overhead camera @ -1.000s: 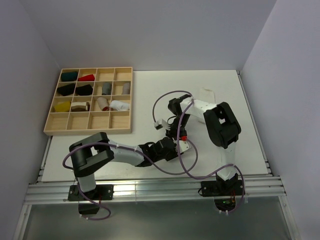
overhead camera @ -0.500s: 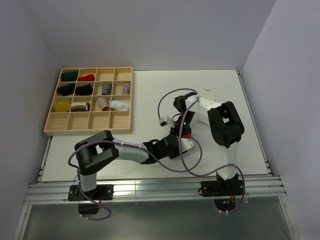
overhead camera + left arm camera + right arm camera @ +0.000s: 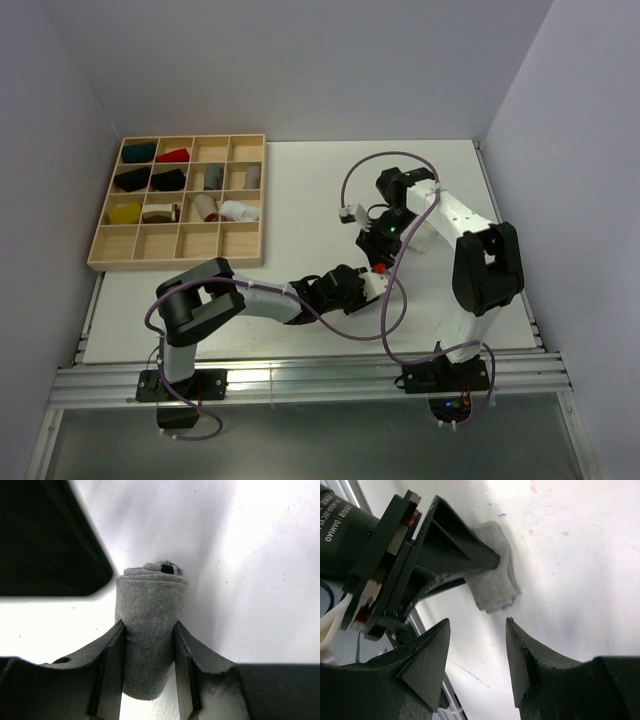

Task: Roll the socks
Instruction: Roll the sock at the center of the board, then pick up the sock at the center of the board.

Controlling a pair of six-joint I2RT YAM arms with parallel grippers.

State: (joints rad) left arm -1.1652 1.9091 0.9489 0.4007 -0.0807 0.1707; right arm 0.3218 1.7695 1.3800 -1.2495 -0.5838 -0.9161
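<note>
The grey sock [image 3: 150, 620] is rolled into a tight cylinder, and my left gripper [image 3: 149, 630] is shut on it, one finger pressed against each side. In the top view the left gripper [image 3: 362, 285] lies low on the table right of centre, and the roll is hidden under it. My right gripper [image 3: 477, 622] is open and empty, just beside the roll's end [image 3: 495, 587] and the left gripper [image 3: 440, 555]. In the top view the right gripper [image 3: 379, 252] hangs just behind the left one. The white sock shows in the top view.
A wooden compartment tray [image 3: 175, 263] at the back left holds several small cloth bundles: red, yellow, black, grey and white. The right arm's elbow [image 3: 485, 262] stands at the right. Purple cables [image 3: 385, 320] loop around both grippers. The table's front rail lies near.
The right arm has swung to the right and its gripper has drawn back from the left gripper. The left gripper has shifted slightly right, still holding the grey roll.
</note>
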